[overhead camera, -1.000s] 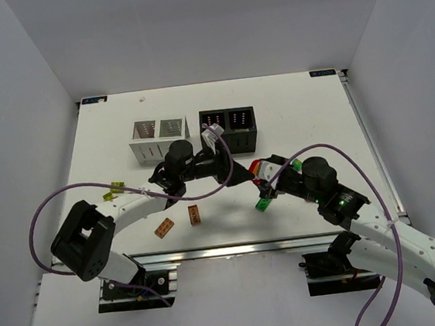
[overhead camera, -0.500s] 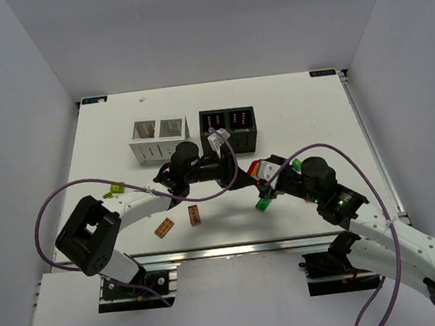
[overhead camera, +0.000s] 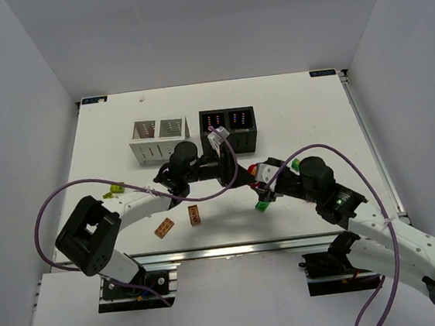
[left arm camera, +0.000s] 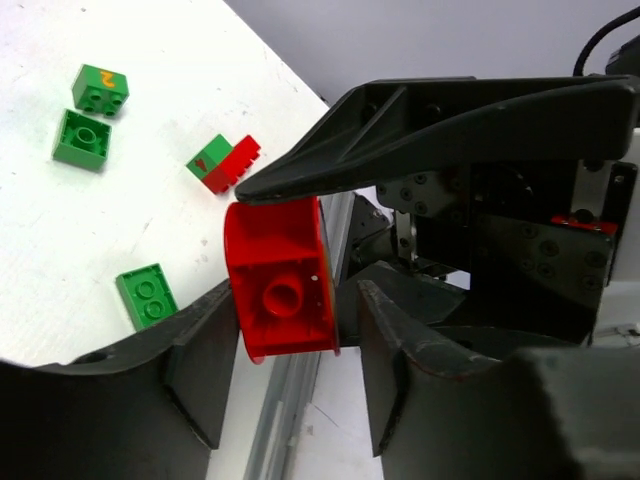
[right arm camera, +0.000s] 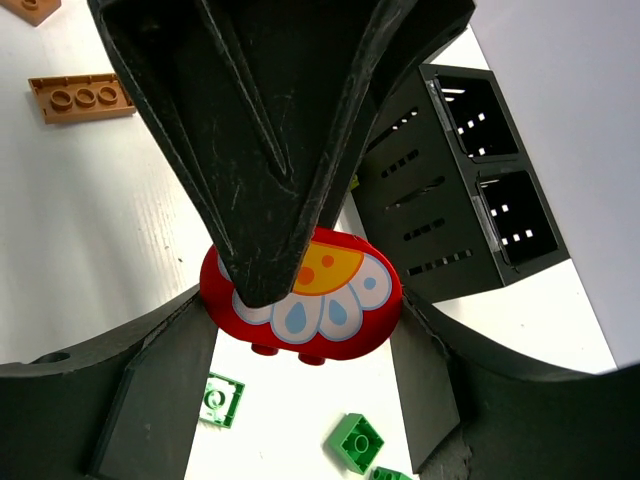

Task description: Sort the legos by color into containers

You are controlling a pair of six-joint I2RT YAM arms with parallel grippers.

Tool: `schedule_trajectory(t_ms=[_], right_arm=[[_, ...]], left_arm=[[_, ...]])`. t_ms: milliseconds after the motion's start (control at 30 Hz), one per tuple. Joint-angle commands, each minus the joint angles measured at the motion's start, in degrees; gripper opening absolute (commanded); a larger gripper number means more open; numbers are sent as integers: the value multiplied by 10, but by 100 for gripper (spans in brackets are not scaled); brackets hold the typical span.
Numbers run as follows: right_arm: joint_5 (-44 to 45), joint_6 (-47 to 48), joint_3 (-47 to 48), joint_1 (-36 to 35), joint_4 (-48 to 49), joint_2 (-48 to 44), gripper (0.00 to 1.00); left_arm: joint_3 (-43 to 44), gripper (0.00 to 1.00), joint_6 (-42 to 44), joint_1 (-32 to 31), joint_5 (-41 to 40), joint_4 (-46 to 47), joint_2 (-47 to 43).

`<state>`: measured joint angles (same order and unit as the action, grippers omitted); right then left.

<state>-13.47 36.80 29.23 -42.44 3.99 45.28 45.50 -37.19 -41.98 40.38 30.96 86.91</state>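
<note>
A red lego with a white and yellow flower print (right arm camera: 340, 305) sits between my right gripper's (right arm camera: 300, 320) fingers, which are shut on its two ends, just in front of the black container (overhead camera: 228, 127). My left gripper (left arm camera: 295, 295) is open around the same red lego (left arm camera: 280, 290): it touches one finger, with a gap to the other. The two grippers meet at the table's middle, left gripper (overhead camera: 248, 177) against right gripper (overhead camera: 265, 175). The white container (overhead camera: 159, 138) stands left of the black one.
A green lego (overhead camera: 262, 203) lies under the right gripper; several more green ones (left arm camera: 81, 138) and a red-green piece (left arm camera: 222, 163) lie nearby. Two brown-orange legos (overhead camera: 164, 228) (overhead camera: 195, 214) lie near the front edge. A yellow-green lego (overhead camera: 112, 193) lies at left.
My left gripper has moved right and closed in around the red lego held by the right gripper. The right gripper has shifted only slightly.
</note>
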Motion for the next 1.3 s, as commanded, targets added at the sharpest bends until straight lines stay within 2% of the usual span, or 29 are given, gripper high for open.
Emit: schedule_trajectory(t_ms=[0,133,167,267,333,367,400,467,500,533,600,700,800,933,1000,1033,1067,1133,1167,1267], right_arm=[[-9,3,6,1,11,3,2],[-9,3,6,1,10,3,9],[-9,3,6,1,11,3,11],[-5,4,6,2,10,3,23],[-1,6,6,1,9,1,30],[6,6,7,1,10,1,37],[9,6,7,1,11,0,50],[20,6,8,1,10,-4,65],[22,8,8,2,11,-5,84],[26,8,8,1,10,-6,89],[28,9,10,1,8,-6,89],[34,12,14,1,5,-5,89],[42,16,15,1,1,-6,90],[42,21,18,2,-4,-9,89],[32,19,21,1,-10,-9,79],[28,18,25,2,-13,-9,71],[20,17,27,2,-20,-9,39],[16,14,31,1,-23,-10,9],[18,13,31,1,-23,-9,0],[24,12,28,1,-17,-13,0]], left_arm=[[9,58,-4,-2,22,20,-11],[10,41,-14,-3,35,31,-4],[11,29,-16,-3,37,34,-3],[13,12,-16,-3,41,34,-3],[14,7,-9,-3,37,21,-9],[19,6,10,-3,30,10,-14],[21,4,22,-2,25,-2,-19],[22,0,55,7,-10,-37,-44],[22,0,61,13,-21,-43,-53],[21,0,66,33,-43,-50,-70],[14,0,66,60,-64,-51,-88],[6,0,60,147,-99,-52,-116],[9,0,81,204,-140,-77,-147],[11,0,120,263,-205,-106,-184],[13,0,135,296,-243,-120,-198],[14,0,145,308,-256,-124,-199],[14,0,145,319,-268,-122,-199],[12,0,149,348,-282,-116,-190],[11,0,148,358,-287,-114,-185],[11,0,144,392,-293,-100,-154]])
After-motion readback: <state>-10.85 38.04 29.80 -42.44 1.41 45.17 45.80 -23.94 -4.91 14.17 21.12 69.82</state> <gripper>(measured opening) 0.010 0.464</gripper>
